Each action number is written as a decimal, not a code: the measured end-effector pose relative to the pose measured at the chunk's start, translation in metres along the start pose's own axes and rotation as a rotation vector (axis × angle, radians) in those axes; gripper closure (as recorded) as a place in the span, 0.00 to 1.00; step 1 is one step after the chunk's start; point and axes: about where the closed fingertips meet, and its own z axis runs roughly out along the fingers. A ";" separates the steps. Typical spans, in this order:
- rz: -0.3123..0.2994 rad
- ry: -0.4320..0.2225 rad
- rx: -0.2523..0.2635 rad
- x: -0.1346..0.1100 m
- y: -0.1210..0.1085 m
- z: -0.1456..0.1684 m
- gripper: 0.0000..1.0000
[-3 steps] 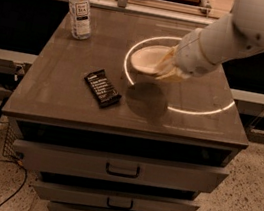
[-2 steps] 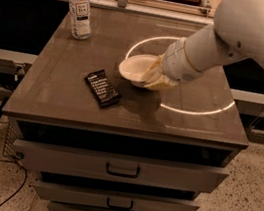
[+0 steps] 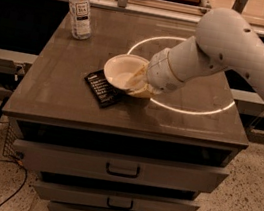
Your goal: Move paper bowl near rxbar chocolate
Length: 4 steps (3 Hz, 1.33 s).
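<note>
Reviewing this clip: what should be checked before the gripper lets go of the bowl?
1. Gripper grips the bowl at its right rim: ok.
2. Bowl near the bar: ok, its rim overlaps the bar's corner in this view.
3. Bowl resting on the table: cannot tell.
4. Bowl touching the bar: cannot tell.
5. Bottle out of the way: ok, upright at the far left corner.

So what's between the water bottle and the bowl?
Just bare table between bottle and bowl in the camera view; the gripper holds the bowl's rim.
</note>
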 end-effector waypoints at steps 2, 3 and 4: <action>0.076 0.032 0.118 -0.002 0.013 -0.034 0.00; 0.177 0.059 0.275 0.015 0.004 -0.111 0.00; 0.284 0.096 0.467 0.038 -0.003 -0.205 0.00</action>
